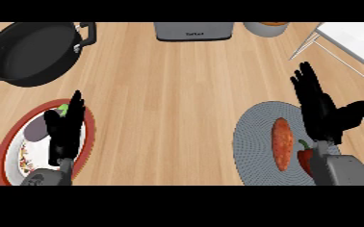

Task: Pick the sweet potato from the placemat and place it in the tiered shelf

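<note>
An orange-brown sweet potato [282, 144] lies lengthwise on a round grey placemat [256, 125] at the lower right of the wooden counter. My right hand [318, 108] hovers open just right of it, fingers straight and pointing away, thumb spread to the right. The white tiered shelf [341, 41] shows only partly at the top right corner. At the lower left, my left hand [65, 131] rests open, fingers up, over a plate.
A red pepper [305, 156] lies on the placemat beside my right wrist. A red-rimmed plate [18, 144] with food sits lower left. A black pan [35, 50] is at upper left, a grey toaster [193, 31] and a bowl [266, 28] along the far edge.
</note>
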`<state>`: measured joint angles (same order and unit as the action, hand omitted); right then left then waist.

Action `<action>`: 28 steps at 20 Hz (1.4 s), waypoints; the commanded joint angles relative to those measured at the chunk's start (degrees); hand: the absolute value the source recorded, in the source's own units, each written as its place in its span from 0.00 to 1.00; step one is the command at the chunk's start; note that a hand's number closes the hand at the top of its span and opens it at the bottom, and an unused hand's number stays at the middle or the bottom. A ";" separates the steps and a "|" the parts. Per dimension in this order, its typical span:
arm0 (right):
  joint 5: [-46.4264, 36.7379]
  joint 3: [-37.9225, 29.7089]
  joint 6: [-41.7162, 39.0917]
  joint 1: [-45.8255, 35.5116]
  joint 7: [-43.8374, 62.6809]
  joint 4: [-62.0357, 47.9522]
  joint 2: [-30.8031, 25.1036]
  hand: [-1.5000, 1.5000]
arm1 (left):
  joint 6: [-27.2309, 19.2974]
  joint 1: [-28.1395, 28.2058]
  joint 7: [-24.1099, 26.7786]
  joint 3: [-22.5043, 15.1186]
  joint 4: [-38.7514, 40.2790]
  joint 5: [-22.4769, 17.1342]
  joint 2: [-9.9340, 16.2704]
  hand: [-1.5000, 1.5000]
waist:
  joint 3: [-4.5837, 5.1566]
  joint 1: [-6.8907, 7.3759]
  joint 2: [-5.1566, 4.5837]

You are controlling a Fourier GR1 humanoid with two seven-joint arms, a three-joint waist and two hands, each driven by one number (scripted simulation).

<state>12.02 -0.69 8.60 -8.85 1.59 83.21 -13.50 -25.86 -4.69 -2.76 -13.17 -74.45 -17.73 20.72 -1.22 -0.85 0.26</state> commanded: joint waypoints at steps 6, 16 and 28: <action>-22.52 5.62 20.76 -7.09 -1.24 2.15 2.32 1.00 | 11.07 0.83 2.46 3.75 -3.80 -1.08 10.57 0.50 | 1.38 2.83 -0.10; -58.54 13.93 46.90 5.69 19.66 -0.59 13.13 0.00 | 13.07 4.74 1.59 3.27 -5.08 -2.35 9.70 0.50 | 1.54 1.19 0.04; -89.20 9.85 15.61 10.81 50.03 2.52 13.49 0.00 | 14.56 5.81 2.44 5.40 -4.84 -3.60 10.73 0.50 | 1.87 -0.01 0.14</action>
<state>-70.61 7.70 35.84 0.83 42.44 83.75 -0.26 -11.26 0.71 -1.05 -7.96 -79.74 -21.54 31.71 0.67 -0.76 0.46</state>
